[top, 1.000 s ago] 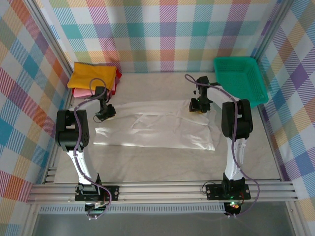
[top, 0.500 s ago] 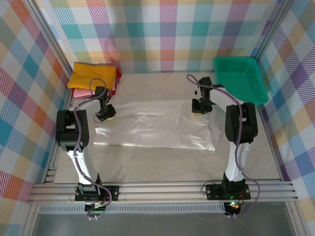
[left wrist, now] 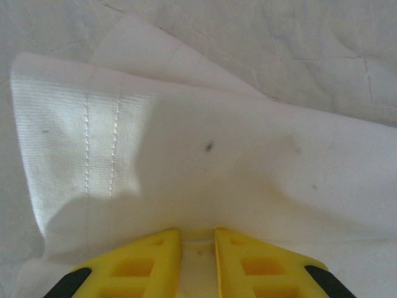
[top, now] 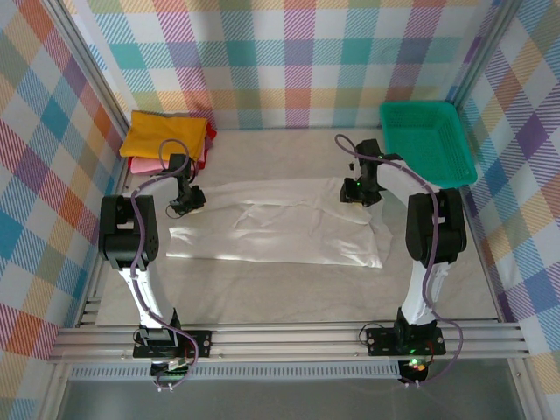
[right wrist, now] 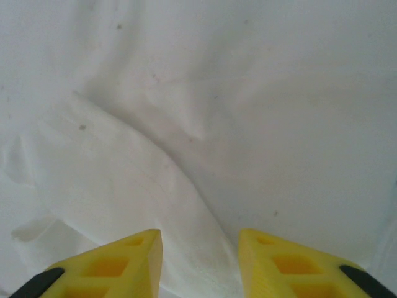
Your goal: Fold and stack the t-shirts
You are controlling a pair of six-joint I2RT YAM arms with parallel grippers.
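A white t-shirt (top: 280,223) lies spread flat across the middle of the table. My left gripper (top: 186,203) sits at its far left corner; in the left wrist view the yellow fingers (left wrist: 142,261) stand close together with the shirt's hemmed cloth (left wrist: 124,149) pinched between them, so the left gripper (left wrist: 198,239) is shut on it. My right gripper (top: 360,191) hovers at the shirt's far right corner. Its jaws are open (right wrist: 200,248) over a raised fold of white cloth (right wrist: 142,180). A folded mustard-yellow t-shirt (top: 166,136) tops a pink (top: 142,164) and a red one (top: 204,154) at the back left.
A green plastic basket (top: 429,140) stands tilted in the back right corner, close behind the right arm. Plaid walls close in the table on three sides. Bare tabletop (top: 289,293) runs between the shirt and the arm bases.
The right arm has swung to the right, and its gripper has shifted slightly right and risen a little over the shirt's corner. The left gripper holds still on its corner.
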